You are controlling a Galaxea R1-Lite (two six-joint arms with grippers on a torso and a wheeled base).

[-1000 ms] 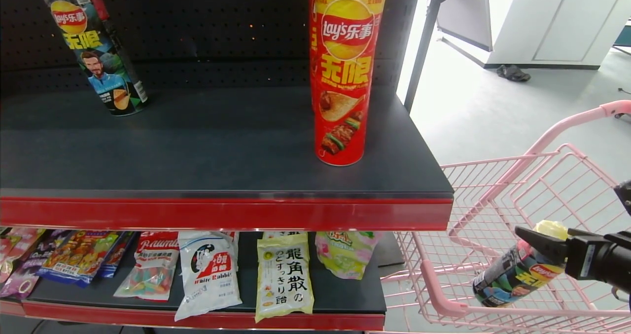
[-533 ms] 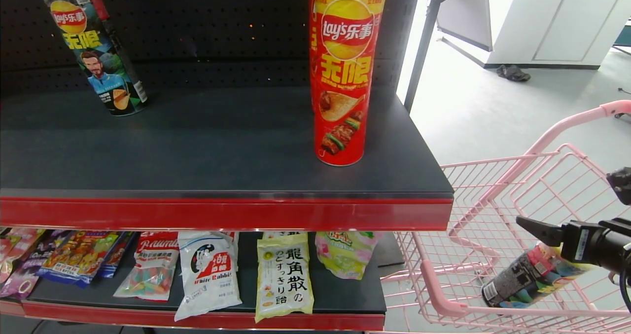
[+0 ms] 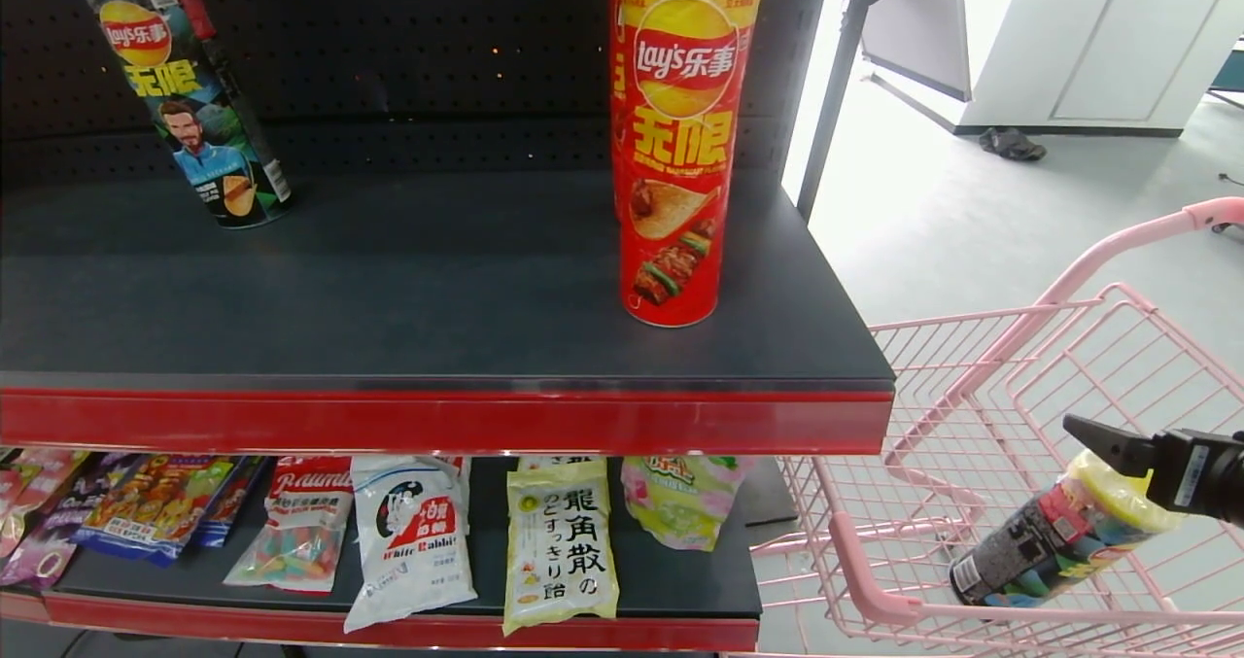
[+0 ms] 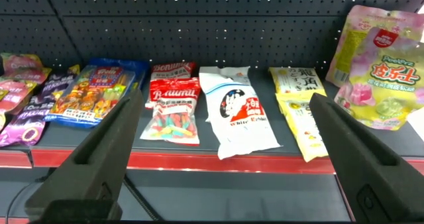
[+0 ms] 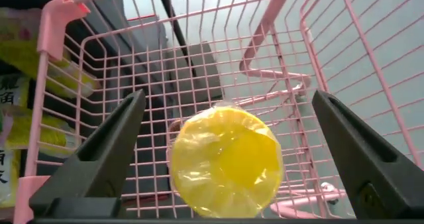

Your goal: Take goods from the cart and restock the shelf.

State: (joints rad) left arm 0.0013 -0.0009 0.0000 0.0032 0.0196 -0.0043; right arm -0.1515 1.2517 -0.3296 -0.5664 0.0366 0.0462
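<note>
Down in the pink wire cart (image 3: pixel 868 575) lies the chip can (image 3: pixel 1045 541), dark with bright print. It is tilted, with its yellow lid raised and its base low near the cart's front rim. The right gripper (image 5: pixel 228 98) hangs at the lid end with its jaws spread wide. The wrist view shows the lid between them with a clear gap on each side, so they grip nothing. Left of the cart stands the upper shelf (image 3: pixel 437 289). It carries a tall red can (image 3: pixel 680 143) upright near its right front and a dark can (image 3: pixel 185 94) upright at the back left, the two well apart. On the lower shelf (image 3: pixel 680 580) snack bags lie flat in a row, among them a white bag (image 3: pixel 413 536), a yellow bag (image 3: pixel 561 541) just beside it and a pink-and-green bag (image 3: pixel 680 498). The left gripper (image 4: pixel 226 97) faces this lower row, its jaws open and holding nothing.
</note>
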